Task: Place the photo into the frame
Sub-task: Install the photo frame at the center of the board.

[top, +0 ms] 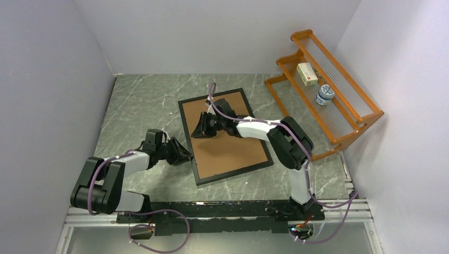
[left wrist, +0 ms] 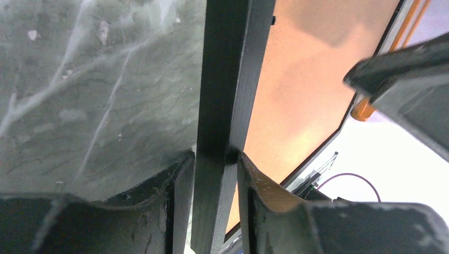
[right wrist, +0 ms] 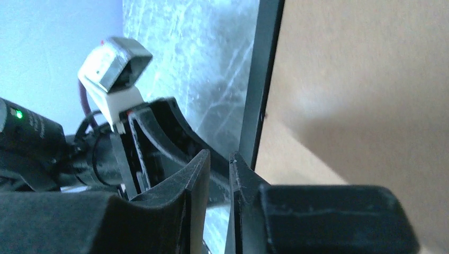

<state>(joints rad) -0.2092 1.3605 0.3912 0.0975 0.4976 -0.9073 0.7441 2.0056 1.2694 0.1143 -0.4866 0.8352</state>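
Near bench (top: 137,106) centre, frame (top: 233,145) lying back up, left hand (top: 186,155) straddling its rim, grip unclear, right hand (top: 195,131) barely parted, empty

The frame (top: 233,148) lies flat on the table (top: 143,106), brown back up, beneath the right gripper (top: 197,128). That gripper hangs low over the board just inside its left edge, tips pointing left. The left gripper (top: 185,155) sits nearer the bases along the same edge, its tips at the black rim. Well right of both grippers stands an orange rack (top: 360,126) holding a white box (top: 307,74) and a blue-and-white jar (top: 324,95).
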